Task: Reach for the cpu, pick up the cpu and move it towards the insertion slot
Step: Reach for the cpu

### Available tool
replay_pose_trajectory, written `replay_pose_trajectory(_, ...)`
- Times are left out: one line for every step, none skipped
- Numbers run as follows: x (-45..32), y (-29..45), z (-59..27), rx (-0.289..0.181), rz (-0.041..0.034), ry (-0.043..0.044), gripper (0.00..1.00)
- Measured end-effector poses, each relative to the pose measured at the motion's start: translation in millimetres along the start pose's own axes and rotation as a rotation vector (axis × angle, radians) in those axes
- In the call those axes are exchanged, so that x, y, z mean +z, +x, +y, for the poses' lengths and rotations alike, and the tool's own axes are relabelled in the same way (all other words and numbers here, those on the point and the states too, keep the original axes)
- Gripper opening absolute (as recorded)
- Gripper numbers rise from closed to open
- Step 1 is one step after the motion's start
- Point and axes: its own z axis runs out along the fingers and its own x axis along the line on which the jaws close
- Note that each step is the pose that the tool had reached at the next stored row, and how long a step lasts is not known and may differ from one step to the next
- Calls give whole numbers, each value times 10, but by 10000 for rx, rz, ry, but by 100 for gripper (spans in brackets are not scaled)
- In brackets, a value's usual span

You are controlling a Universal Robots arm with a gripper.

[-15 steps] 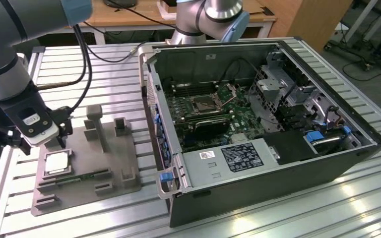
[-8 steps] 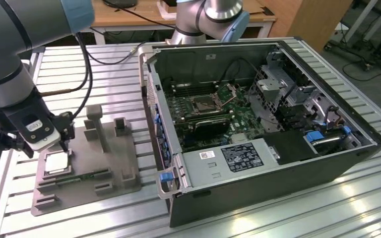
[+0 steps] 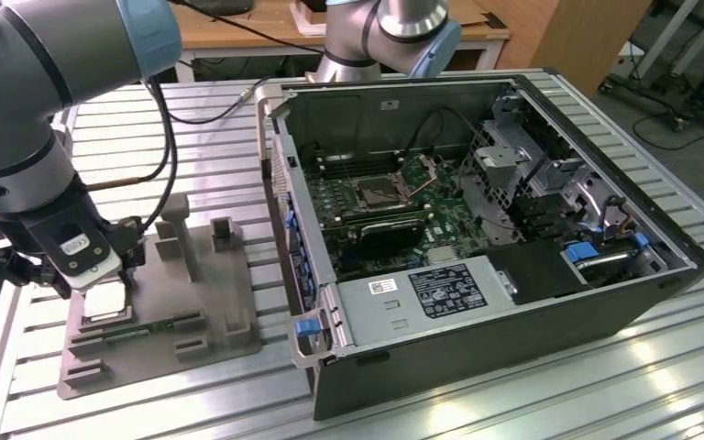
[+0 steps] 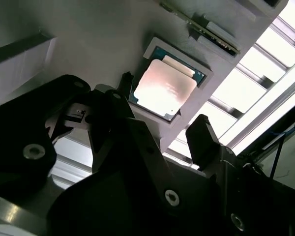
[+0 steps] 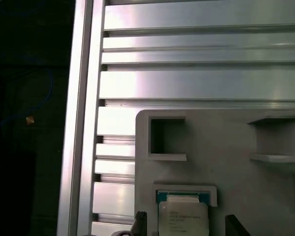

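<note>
Bright, even light fills the exterior view, with glare streaking the bench (image 3: 535,394) well away from the cpu (image 3: 105,301). In the second wrist view reflection washes the cpu pale, the bench slats beyond it are blown white, and the hand (image 4: 163,98) before it is a black silhouette.

Slatted metal table (image 3: 645,385) — grey tray (image 3: 212,293) and open computer case (image 3: 475,353) on it.

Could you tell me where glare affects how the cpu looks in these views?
Second wrist view: glare washes the cpu to pinkish white; first wrist view: it is evenly lit, no hotspot; exterior view: bright reflections streak the table.
</note>
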Motion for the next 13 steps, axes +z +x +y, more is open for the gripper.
replay_pose_trajectory(18,-1,-2,10,-1,0,71)
replay_pose_trajectory(36,-1,-6,14,-1,0,71)
replay_pose_trajectory(55,-1,-11,14,-1,0,71)
replay_pose_trajectory(72,-1,-15,14,0,1,71)
replay_pose_trajectory(90,-1,-19,14,-1,0,71)
replay_pose_trajectory(108,-1,-23,14,-1,1,71)
replay_pose_trajectory(125,0,-28,15,1,1,71)
replay_pose_trajectory(142,0,-33,17,1,2,71)
replay_pose_trajectory(161,0,-37,18,-1,1,71)
replay_pose_trajectory(179,0,-40,21,-2,0,71)
replay_pose_trajectory(199,1,-43,26,-2,0,71)
replay_pose_trajectory(217,1,-47,31,-2,0,71)
replay_pose_trajectory(233,1,-51,56,-2,1,71)
